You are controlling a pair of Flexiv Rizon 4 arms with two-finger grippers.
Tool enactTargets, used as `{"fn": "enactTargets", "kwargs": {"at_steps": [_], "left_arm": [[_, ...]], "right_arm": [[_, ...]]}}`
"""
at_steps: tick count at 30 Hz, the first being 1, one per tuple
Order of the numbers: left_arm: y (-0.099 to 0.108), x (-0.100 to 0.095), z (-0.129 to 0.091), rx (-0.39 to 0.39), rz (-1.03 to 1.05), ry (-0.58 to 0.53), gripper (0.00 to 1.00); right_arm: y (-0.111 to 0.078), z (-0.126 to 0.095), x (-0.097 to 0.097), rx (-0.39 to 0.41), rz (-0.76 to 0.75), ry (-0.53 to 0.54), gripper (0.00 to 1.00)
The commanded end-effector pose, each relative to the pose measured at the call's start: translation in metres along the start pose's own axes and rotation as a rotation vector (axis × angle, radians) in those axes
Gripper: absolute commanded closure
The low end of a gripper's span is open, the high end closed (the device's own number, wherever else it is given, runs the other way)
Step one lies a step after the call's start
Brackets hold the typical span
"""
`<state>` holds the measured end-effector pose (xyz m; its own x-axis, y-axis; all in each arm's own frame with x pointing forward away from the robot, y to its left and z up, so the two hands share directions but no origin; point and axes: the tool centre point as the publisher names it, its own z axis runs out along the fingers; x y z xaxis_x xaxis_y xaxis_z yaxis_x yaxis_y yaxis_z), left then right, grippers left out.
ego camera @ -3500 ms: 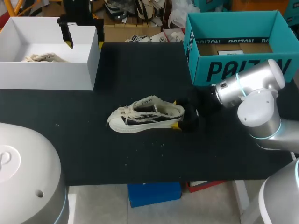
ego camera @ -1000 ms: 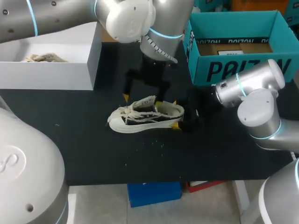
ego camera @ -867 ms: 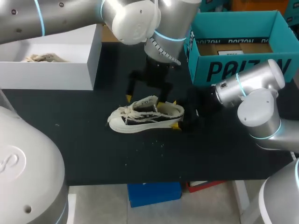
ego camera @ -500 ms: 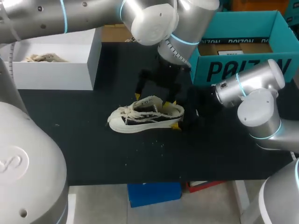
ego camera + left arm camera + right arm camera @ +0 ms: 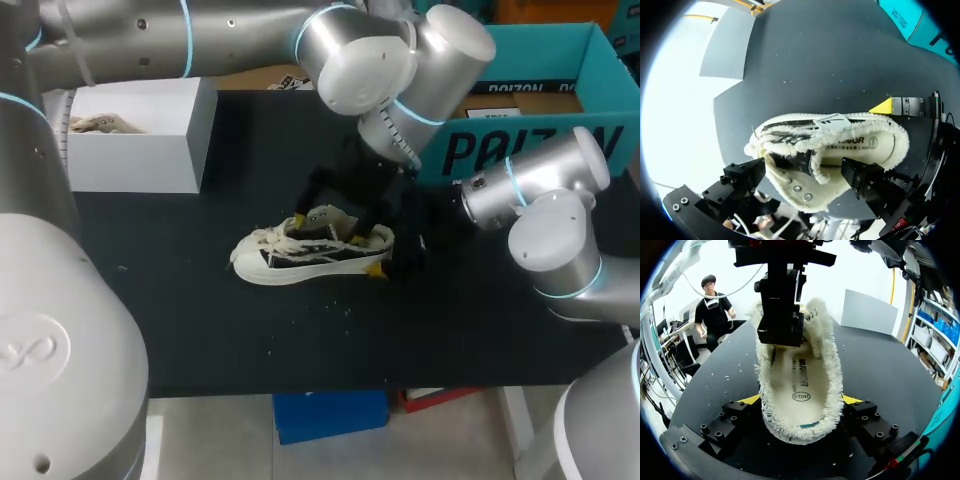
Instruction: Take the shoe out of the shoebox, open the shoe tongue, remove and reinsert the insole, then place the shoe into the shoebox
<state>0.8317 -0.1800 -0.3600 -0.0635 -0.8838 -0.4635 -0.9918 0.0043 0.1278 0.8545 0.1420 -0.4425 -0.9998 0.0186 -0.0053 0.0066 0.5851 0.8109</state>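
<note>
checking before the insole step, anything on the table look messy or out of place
Only small white specks scattered on the table near the shoe, possibly fluff off its frayed edges. The shoe sits upright, heel held by the right gripper.

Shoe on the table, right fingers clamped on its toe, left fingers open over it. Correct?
No. The right fingers are clamped on the heel of the shoe, not the toe; the right wrist view shows it. The shoe is on the table, left fingers open over it.

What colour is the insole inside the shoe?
Cream, with dark print; the insole shows best in the right wrist view.
</note>
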Motion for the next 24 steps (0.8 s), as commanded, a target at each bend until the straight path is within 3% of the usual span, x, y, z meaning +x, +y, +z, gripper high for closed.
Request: {"fn": "enactTargets", "kwargs": {"at_steps": [1, 2, 3, 14, 24], "left_arm": [[0.001, 0.003, 0.003, -0.001, -0.001, -0.027, 0.63], [0.002, 0.003, 0.004, -0.001, 0.0, -0.029, 0.77], [0.002, 0.002, 0.005, -0.003, -0.002, -0.036, 0.99], [0.007, -0.004, 0.011, 0.016, 0.001, -0.097, 1.0], [0.012, -0.023, -0.009, 0.072, -0.014, -0.06, 1.0]], "right_arm": [[0.001, 0.001, 0.0, 0.002, 0.001, -0.001, 1.0], [0.001, 0.001, 0.0, 0.002, 0.001, -0.001, 1.0], [0.001, 0.001, 0.0, 0.002, 0.001, -0.001, 1.0], [0.001, 0.001, 0.0, 0.002, 0.001, -0.001, 1.0], [0.001, 0.001, 0.0, 0.002, 0.001, -0.001, 1.0]]}}
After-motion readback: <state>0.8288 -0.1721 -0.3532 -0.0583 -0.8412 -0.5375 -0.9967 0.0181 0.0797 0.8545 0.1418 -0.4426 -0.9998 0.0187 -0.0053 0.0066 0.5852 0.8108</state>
